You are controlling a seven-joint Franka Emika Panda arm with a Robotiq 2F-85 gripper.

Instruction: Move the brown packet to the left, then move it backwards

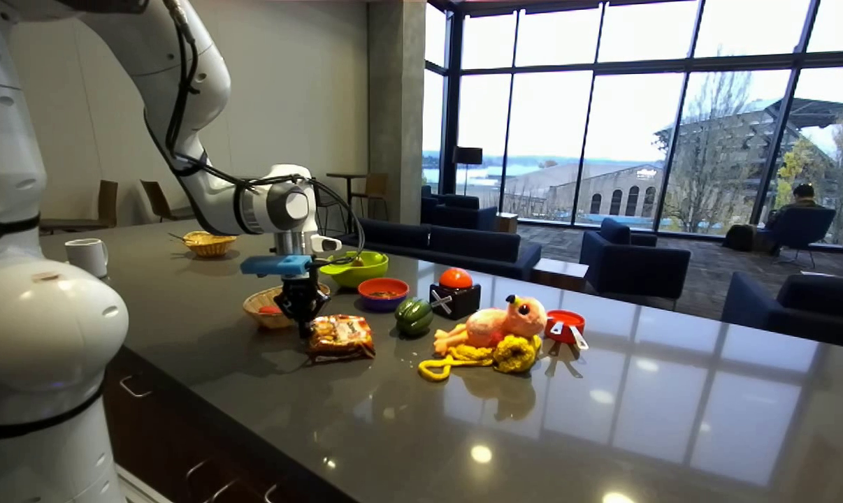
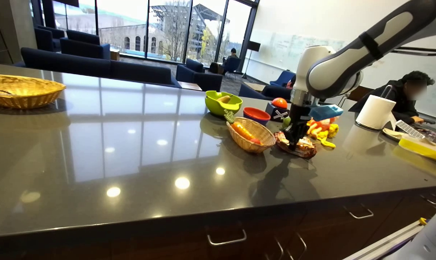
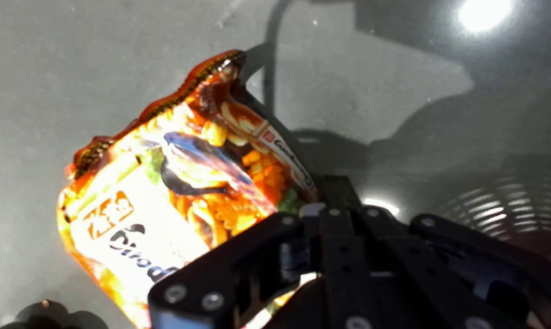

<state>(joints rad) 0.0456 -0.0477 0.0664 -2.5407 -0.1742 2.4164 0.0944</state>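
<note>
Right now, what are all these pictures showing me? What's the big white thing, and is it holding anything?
The big white thing is a robot arm. The black bit at its end is the gripper, which works like a pinching hand. Two pictures are taken from outside the robot, from different places. The close-up is taken from the arm's own end, looking down.

On the shiny grey counter lie a brown packet, a basket with a carrot in it, a green bowl, a pink plush toy and more. The gripper is shut, right beside the packet's edge. It doesn't seem to hold anything; whether it touches the packet, I can't quite tell.
</note>
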